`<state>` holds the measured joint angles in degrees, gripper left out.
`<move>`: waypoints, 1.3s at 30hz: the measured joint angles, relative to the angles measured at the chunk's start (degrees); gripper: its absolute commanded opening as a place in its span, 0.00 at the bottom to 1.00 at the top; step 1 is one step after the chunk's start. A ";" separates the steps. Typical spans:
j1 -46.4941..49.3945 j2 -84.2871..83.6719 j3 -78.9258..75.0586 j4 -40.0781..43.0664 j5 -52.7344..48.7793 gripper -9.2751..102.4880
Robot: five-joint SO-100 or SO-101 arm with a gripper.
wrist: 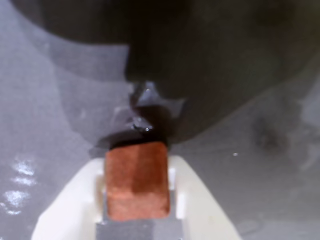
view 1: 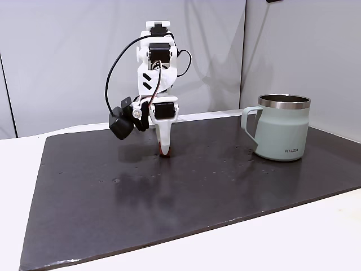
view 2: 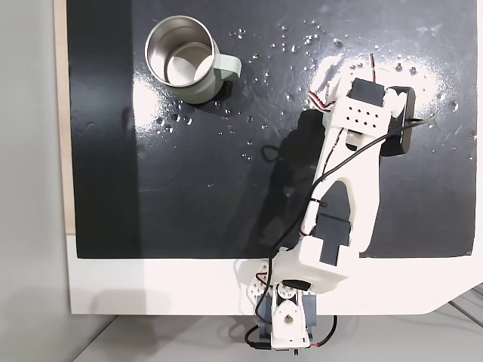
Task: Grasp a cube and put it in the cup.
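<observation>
The reddish-orange cube fills the lower middle of the wrist view, pressed between the white fingers of my gripper, which is shut on it. In a fixed view from the side, the gripper points straight down with its tip at the black mat, and a speck of the cube shows at the tip. The sage-green cup stands upright well to the right, apart from the gripper. From above, the cup sits at the mat's far left corner, and the arm covers the gripper and cube.
The black mat is wet, with droplets scattered near the cup and the arm. A black camera hangs on the gripper's right side. The white table borders the mat, and a grey wall stands behind.
</observation>
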<state>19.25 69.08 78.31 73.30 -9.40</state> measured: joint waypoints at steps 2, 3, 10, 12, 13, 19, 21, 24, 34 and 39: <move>0.09 0.00 0.00 0.00 0.00 0.13; 0.26 0.00 0.00 0.00 -0.18 0.13; 0.26 0.00 0.00 0.09 -0.26 0.13; 0.26 0.35 0.00 0.35 -0.26 0.13; 0.26 1.05 0.00 0.88 -0.26 0.13; -0.09 10.81 0.00 4.31 -0.09 0.13; -0.62 14.68 0.00 6.15 -0.09 0.13; -1.49 20.74 -0.79 8.79 0.18 0.13; -4.48 31.03 -10.46 17.75 2.02 0.12; -5.36 31.03 -12.30 18.54 2.55 0.12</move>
<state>13.89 100.11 66.01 91.85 -6.86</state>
